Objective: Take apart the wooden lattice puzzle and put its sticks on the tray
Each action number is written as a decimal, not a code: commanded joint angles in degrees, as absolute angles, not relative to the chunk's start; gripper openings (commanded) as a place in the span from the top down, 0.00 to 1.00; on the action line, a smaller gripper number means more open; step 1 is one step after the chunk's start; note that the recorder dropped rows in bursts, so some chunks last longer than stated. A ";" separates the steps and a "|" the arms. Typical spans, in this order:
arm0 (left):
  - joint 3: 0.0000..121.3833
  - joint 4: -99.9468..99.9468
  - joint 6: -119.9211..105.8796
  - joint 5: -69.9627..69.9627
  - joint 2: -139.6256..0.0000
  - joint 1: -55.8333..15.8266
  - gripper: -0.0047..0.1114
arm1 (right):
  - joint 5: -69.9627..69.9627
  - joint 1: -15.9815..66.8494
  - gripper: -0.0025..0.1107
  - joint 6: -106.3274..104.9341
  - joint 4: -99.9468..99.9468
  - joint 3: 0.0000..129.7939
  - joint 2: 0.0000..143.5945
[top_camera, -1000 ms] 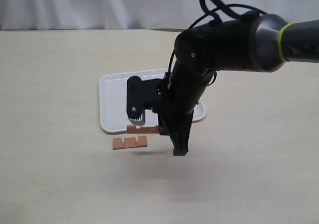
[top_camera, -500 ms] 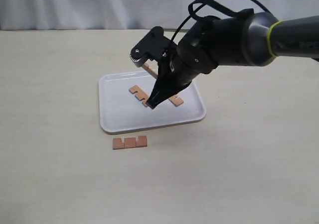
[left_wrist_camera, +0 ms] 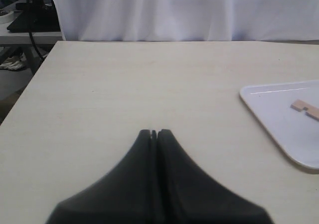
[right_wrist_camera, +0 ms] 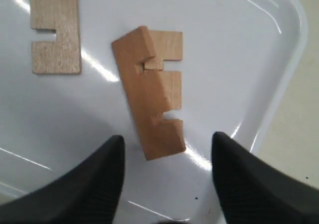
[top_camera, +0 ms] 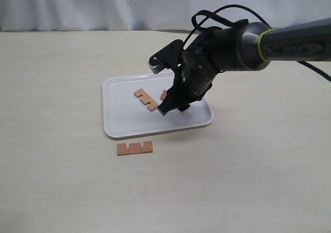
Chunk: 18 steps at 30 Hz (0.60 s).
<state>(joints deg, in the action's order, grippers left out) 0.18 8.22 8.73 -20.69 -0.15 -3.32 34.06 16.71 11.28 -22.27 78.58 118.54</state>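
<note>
No assembled lattice puzzle shows, only loose sticks. The white tray (top_camera: 121, 116) holds one notched stick (top_camera: 146, 99) and, beside my right gripper (top_camera: 173, 107), another (top_camera: 163, 95) that is partly hidden. The right wrist view shows a darker stick (right_wrist_camera: 149, 109) lying tilted across a paler one (right_wrist_camera: 169, 74) on the tray (right_wrist_camera: 249, 45), with a third stick (right_wrist_camera: 55, 30) apart from them. My right gripper (right_wrist_camera: 167, 157) hangs open just above the pair, touching nothing. One stick (top_camera: 134, 148) lies on the table in front of the tray. My left gripper (left_wrist_camera: 154, 133) is shut and empty over bare table.
In the left wrist view the tray's corner (left_wrist_camera: 279, 127) and one stick (left_wrist_camera: 305, 107) show off to one side. A white curtain (top_camera: 103, 5) closes the back of the beige table (top_camera: 62, 181). The right arm's cable (top_camera: 227, 10) loops above the tray.
My right gripper carried a stick from the table in front of the tray up over the tray, lowered it and let it go onto another stick. The stick on the table stayed.
</note>
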 commanded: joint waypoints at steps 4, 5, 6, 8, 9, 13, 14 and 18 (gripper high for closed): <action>0.00 8.32 8.66 -20.36 0.00 -3.75 0.96 | 37.46 23.60 0.43 2.78 -19.87 80.62 114.11; 0.00 8.32 8.66 -20.36 0.00 -3.75 0.96 | 37.85 24.41 0.43 0.81 -18.95 80.62 113.62; 0.00 8.32 8.66 -20.36 0.00 -3.75 0.96 | 38.31 25.30 0.43 -0.86 -17.87 80.62 113.20; 0.00 8.32 8.66 -20.36 0.00 -3.75 0.96 | 39.57 26.49 0.43 -3.50 -15.10 80.62 112.65; 0.00 8.32 8.66 -20.36 0.00 -3.75 0.96 | 40.43 26.76 0.43 -4.90 -12.91 80.62 112.65; 0.00 8.32 8.66 -20.36 0.00 -3.75 0.96 | 44.76 27.01 0.43 -17.72 0.85 80.62 112.65; 0.00 8.32 8.66 -20.36 0.00 -3.75 0.96 | 46.09 27.01 0.43 -22.17 4.77 80.50 112.65; 0.00 8.32 8.66 -20.36 0.00 -3.75 0.96 | 48.64 27.29 0.43 -36.33 15.30 80.38 113.26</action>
<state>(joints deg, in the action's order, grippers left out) 0.18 8.22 8.73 -20.69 -0.15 -3.32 47.17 27.01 -27.12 9.28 80.52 113.17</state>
